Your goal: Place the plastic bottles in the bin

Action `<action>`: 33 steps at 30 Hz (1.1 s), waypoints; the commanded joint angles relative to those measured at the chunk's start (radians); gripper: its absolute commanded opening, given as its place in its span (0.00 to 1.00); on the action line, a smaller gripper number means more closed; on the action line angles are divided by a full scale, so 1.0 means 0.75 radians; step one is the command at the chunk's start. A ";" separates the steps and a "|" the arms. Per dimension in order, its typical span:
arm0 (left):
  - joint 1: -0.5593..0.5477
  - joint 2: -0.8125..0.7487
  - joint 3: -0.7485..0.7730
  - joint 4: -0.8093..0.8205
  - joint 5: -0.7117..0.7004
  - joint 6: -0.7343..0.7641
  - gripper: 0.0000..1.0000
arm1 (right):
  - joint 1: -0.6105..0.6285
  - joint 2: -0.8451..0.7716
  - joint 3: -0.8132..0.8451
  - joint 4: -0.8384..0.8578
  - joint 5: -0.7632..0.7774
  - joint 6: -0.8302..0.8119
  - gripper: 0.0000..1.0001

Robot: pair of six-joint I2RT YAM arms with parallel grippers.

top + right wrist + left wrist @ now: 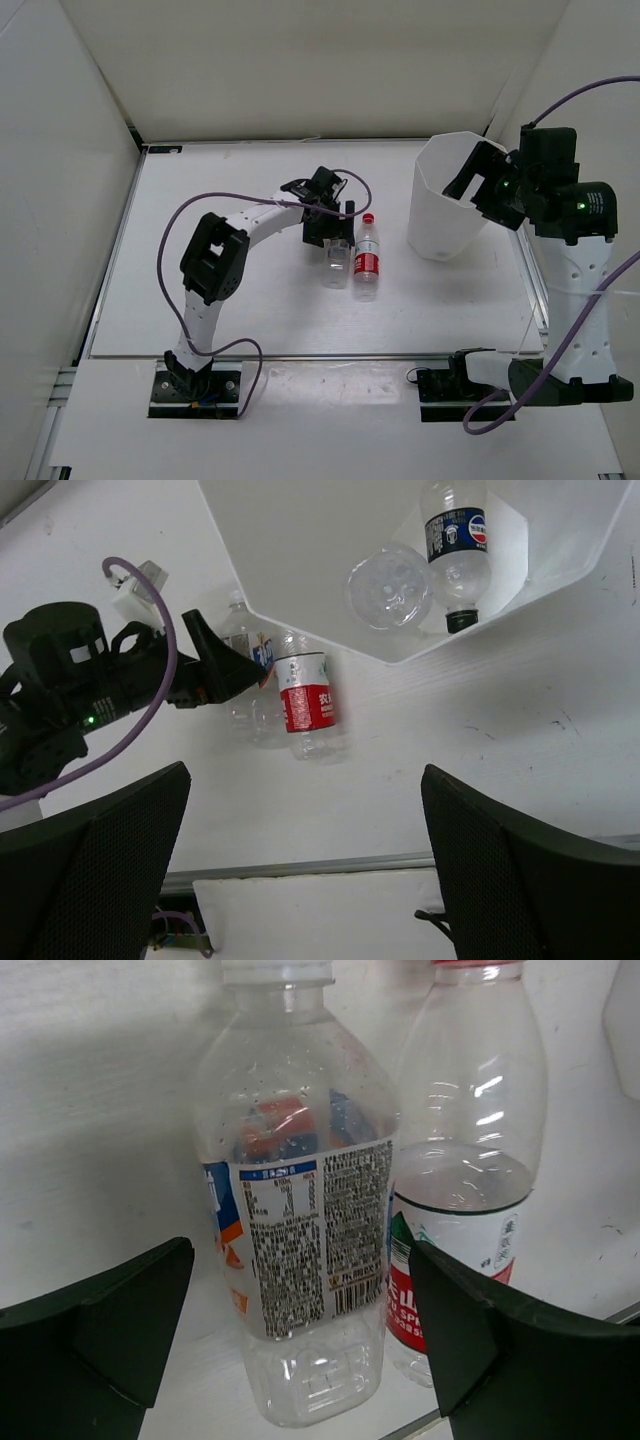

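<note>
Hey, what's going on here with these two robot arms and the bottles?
The arms are putting plastic bottles into the white bin. Two are in it already: a dark-capped bottle and a clear bottle seen bottom-on. Two more lie side by side on the table. The left gripper is open, with its fingers on either side of the white-capped bottle, not yet closed. The red-labelled bottle lies right beside it. The right gripper is open and empty near the bin.

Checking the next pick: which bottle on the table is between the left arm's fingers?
The white-capped bottle with the blue-orange label; the red-capped bottle lies beside it, off-centre.
</note>
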 commanded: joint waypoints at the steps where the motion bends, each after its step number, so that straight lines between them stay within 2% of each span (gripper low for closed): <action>1: -0.005 0.023 0.004 0.023 0.088 -0.030 1.00 | -0.001 -0.043 -0.018 -0.010 -0.029 -0.049 1.00; 3: -0.005 0.072 -0.013 0.023 0.143 -0.042 1.00 | -0.001 -0.057 -0.018 -0.022 -0.017 -0.049 1.00; 5: -0.005 0.072 -0.050 0.023 0.207 -0.042 0.85 | -0.001 -0.057 -0.044 -0.022 -0.017 -0.061 1.00; 7: -0.005 0.035 -0.082 0.023 0.207 -0.030 0.77 | -0.001 -0.070 -0.044 -0.022 -0.005 -0.061 1.00; 11: 0.009 -0.132 -0.111 -0.008 0.015 -0.013 0.68 | -0.001 -0.070 -0.044 -0.022 0.022 -0.049 1.00; 12: 0.009 -0.191 -0.042 -0.036 -0.032 -0.013 0.66 | -0.001 -0.070 -0.044 -0.022 0.022 -0.049 1.00; 14: 0.022 -0.243 0.068 -0.102 -0.150 -0.001 0.66 | -0.001 -0.070 -0.044 -0.022 0.036 -0.033 1.00; 17: 0.022 -0.260 0.413 -0.121 -0.196 0.011 0.68 | -0.001 -0.070 -0.044 -0.022 0.067 0.014 1.00; 18: 0.022 -0.243 0.633 -0.121 -0.196 0.034 0.70 | -0.001 -0.084 -0.044 -0.022 0.067 0.014 0.99; 21: 0.009 -0.133 1.014 -0.121 -0.151 0.079 0.78 | -0.015 -0.133 -0.044 -0.008 0.067 0.037 0.97; 25: 0.009 -0.088 1.067 0.108 -0.078 0.022 0.78 | -0.015 -0.200 0.013 -0.038 0.081 0.114 0.96; 28: -0.011 0.008 1.211 0.290 -0.077 -0.056 0.77 | -0.015 -0.252 0.074 -0.140 0.067 0.163 0.97; 29: -0.033 0.067 1.232 0.410 -0.055 -0.105 0.77 | -0.015 -0.264 0.129 -0.169 0.067 0.176 0.97; 33: -0.137 0.172 1.220 0.601 -0.055 -0.167 0.75 | -0.015 -0.327 0.329 -0.225 0.053 0.162 0.97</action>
